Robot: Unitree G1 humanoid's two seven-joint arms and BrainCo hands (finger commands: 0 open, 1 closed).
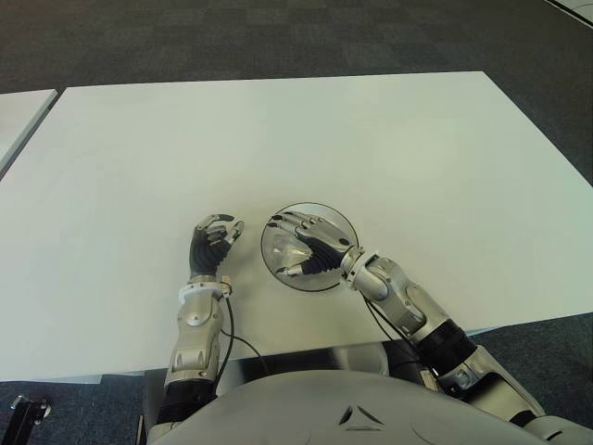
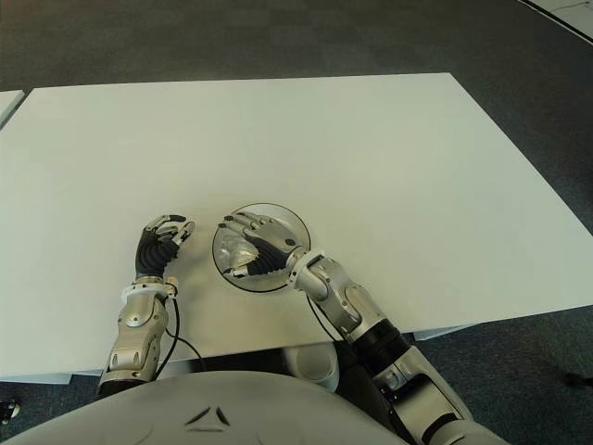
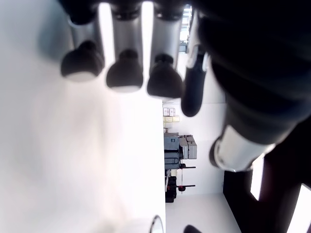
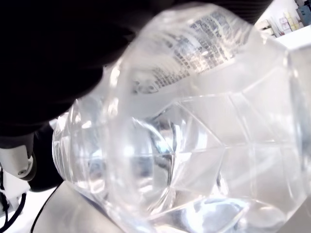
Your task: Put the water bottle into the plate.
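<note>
Right hand (image 1: 310,248), eye views: fingers open over clear plastic water bottle (image 1: 295,255), lying in round grey plate (image 1: 339,219) on white desk (image 1: 278,139). Left hand (image 1: 213,243) just left of plate, fingers curled, empty. Right wrist view: bottle fills frame, plate rim beneath. Left wrist view: fingertips (image 3: 125,75) bent over desk, grasping nothing.

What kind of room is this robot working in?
Probably an office or lab. A plain white table stands on dark carpet tiles, and the left wrist view shows equipment racks by a white wall. The right hand is open over a water bottle in a plate.
</note>
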